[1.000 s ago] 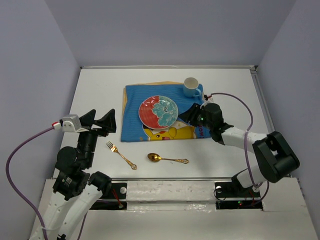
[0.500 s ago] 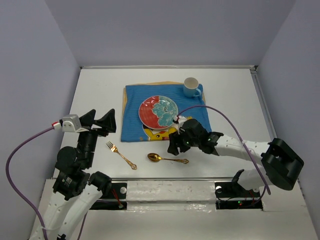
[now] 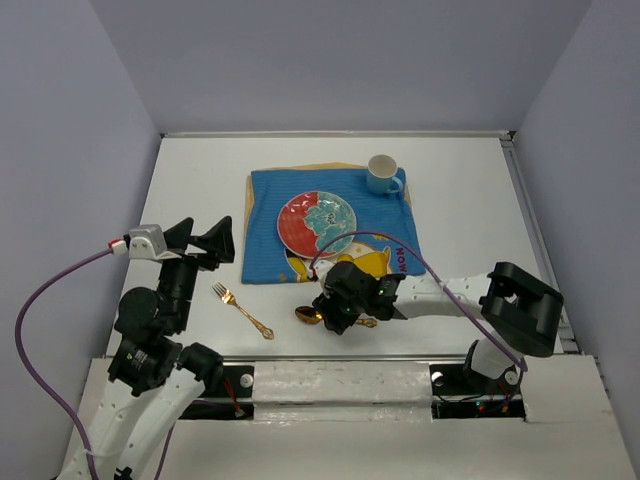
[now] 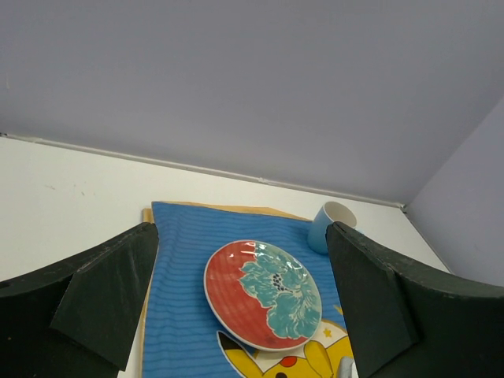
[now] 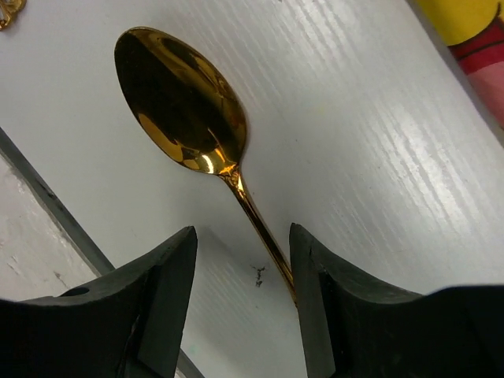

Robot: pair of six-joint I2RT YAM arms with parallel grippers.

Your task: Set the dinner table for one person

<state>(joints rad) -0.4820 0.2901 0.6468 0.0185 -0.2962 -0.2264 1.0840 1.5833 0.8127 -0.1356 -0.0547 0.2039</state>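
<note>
On the white dinner table (image 3: 470,200) lies a blue cartoon placemat (image 3: 265,225) with a red and teal plate (image 3: 317,222) and a pale blue cup (image 3: 382,174) on it. A gold spoon (image 5: 179,106) lies on the bare table in front of the mat. My right gripper (image 5: 242,232) is low over the spoon and open. Its jaws stand either side of the handle, which runs close along the right finger (image 5: 331,299). In the top view that gripper (image 3: 335,308) covers the middle of the spoon (image 3: 308,316). My left gripper (image 3: 195,240) hovers wide open left of the mat, holding nothing.
A gold fork (image 3: 241,308) lies on the table left of the spoon, near the front edge. The left wrist view looks over the plate (image 4: 264,293), the cup (image 4: 331,224) and the placemat (image 4: 177,315). Grey walls close in the table on three sides.
My right arm swept from the mat's right edge towards the front left and came down over the spoon. The left arm barely moved.
</note>
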